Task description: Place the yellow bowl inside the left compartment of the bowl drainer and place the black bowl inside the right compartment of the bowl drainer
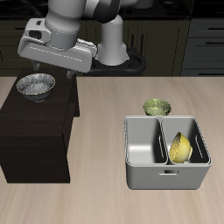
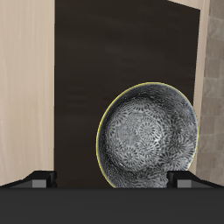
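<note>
The black bowl (image 1: 35,85) (image 2: 149,136), silvery-grey and speckled, sits upright on top of a dark block (image 1: 35,131). My gripper (image 1: 52,73) (image 2: 112,181) hovers just above it, open, with one finger over the bowl, the other outside its rim, and nothing held. The bowl drainer (image 1: 166,166) stands near the table's front edge. The yellow bowl (image 1: 180,147) lies tilted in the drainer's well that is farther from the dark block. The other well holds nothing.
An olive-green bowl (image 1: 157,108) rests on the table just behind the drainer. The dark block (image 2: 96,70) is tall and fills the table's side beneath my gripper. Dark cabinets line the back.
</note>
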